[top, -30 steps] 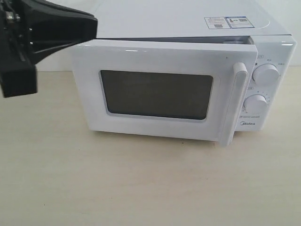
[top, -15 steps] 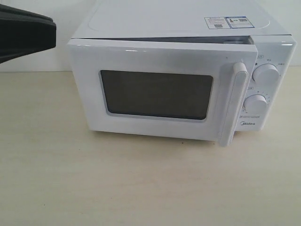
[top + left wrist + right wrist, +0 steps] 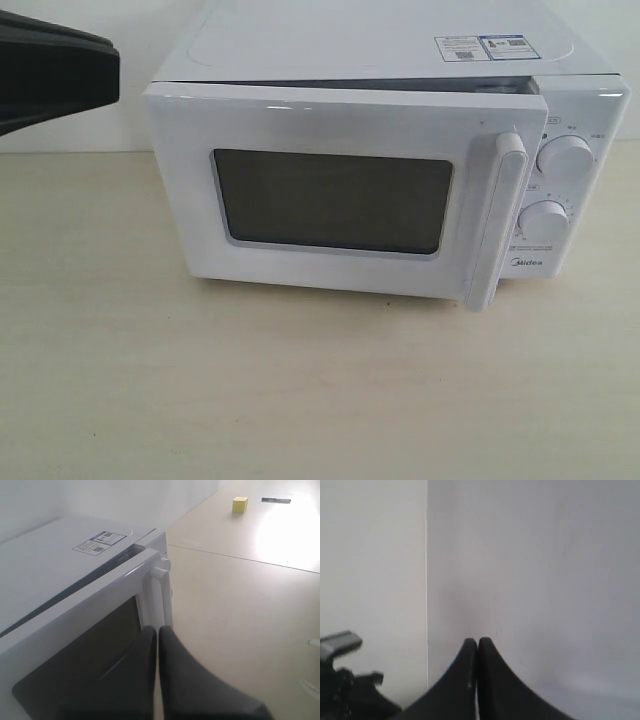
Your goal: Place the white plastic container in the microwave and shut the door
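Left black pincer [image 3: 158,629] has two smooth, pointed fingers pressed together, holding nothing. Its tips sit well away from the long white bar handle [image 3: 159,597] and do not touch it. Right black pincer [image 3: 477,641] is pressed together too and empty. Its own camera shows a plain pale wall [image 3: 530,555] and a black mechanical part.

The handle is on the white door with a dark window [image 3: 330,200], which stands a tiny bit open, with a thin gap along its top. The door belongs to the white boxy microwave [image 3: 380,40], smooth and shiny, on a pale wood-look table [image 3: 300,400]. The window is too dark to see the white plastic container.

Only the outside camera shows the two round white dials [image 3: 567,157], right of the door. Only the left wrist camera shows a small yellow block [image 3: 240,504], far from the microwave.
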Tool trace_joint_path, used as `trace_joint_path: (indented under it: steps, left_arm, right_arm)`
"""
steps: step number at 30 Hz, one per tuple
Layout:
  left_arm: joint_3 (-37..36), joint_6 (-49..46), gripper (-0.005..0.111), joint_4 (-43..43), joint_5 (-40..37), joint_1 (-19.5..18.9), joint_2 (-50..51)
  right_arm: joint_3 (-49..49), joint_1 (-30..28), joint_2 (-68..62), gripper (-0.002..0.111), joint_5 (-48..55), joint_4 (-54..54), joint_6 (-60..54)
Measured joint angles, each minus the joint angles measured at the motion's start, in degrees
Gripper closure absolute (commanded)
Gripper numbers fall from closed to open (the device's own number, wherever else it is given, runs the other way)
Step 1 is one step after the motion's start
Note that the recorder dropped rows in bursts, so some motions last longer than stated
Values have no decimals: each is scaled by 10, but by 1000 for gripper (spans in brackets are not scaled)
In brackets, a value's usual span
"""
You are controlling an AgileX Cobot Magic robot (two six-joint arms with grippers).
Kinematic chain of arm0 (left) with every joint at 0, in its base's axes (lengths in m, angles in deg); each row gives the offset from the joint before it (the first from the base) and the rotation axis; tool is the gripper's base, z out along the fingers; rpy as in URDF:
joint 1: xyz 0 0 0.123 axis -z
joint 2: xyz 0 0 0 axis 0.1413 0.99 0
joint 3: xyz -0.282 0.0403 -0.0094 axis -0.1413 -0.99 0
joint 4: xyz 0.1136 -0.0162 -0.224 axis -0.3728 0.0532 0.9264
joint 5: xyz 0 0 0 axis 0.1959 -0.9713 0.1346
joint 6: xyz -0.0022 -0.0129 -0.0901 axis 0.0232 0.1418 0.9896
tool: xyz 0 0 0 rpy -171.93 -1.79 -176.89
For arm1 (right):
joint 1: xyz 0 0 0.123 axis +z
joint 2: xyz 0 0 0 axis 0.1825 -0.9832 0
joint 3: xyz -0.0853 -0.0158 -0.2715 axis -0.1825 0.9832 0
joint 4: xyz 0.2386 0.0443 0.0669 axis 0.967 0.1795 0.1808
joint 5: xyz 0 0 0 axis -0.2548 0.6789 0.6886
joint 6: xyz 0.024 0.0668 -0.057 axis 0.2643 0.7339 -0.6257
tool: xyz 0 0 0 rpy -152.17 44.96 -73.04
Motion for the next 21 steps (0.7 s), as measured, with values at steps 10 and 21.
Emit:
trace_joint_path:
  steps: [10, 21]
  left_arm:
    - [0, 0, 103, 0, -26, 0, 0]
    - [0, 0, 103, 0, -30, 0, 0]
  right_arm:
    - [1, 0, -156, 108, -216, -142, 170]
    - [1, 0, -181, 108, -122, 18, 173]
